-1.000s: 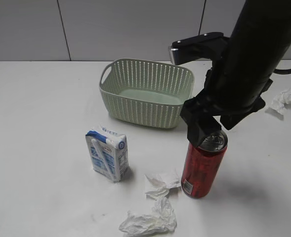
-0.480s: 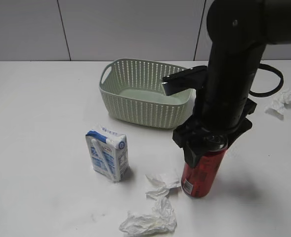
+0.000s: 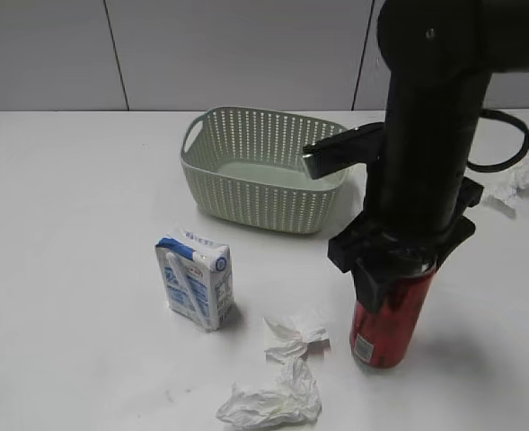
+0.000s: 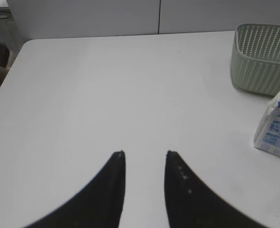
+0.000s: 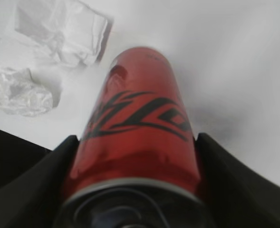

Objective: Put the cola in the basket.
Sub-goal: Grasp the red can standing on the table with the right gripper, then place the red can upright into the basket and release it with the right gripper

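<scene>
We judge the step in hand to be the grasp on the can [image 3: 389,321], just before any lift. The can stands upright on the white table [image 3: 66,224], in front of and to the right of the basket [image 3: 266,167], with a clear gap between them. The right gripper [image 3: 395,274] sits over the top of the can, and in the right wrist view its 2 dark fingers [image 5: 25,175] press against the upper sides of the can [image 5: 137,128], 1 on each flank. So we read it as closed to the width of the can and holding it near the rim.

To do this step well, we would want the hold firm before rising, since the grip is high on a tall slim can and the bottom could swing. A straight lift should come first, high enough for the base to clear the basket's near wall, then a move back and to the left over the opening. The crumpled tissues [image 3: 293,334] lie just left of the can's base, and the milk carton [image 3: 195,278] stands further left; neither is in the way of that path.

The left gripper [image 4: 144,154] hovers over bare table, its fingers a narrow gap apart, holding nothing and touching nothing. The basket looks empty.
</scene>
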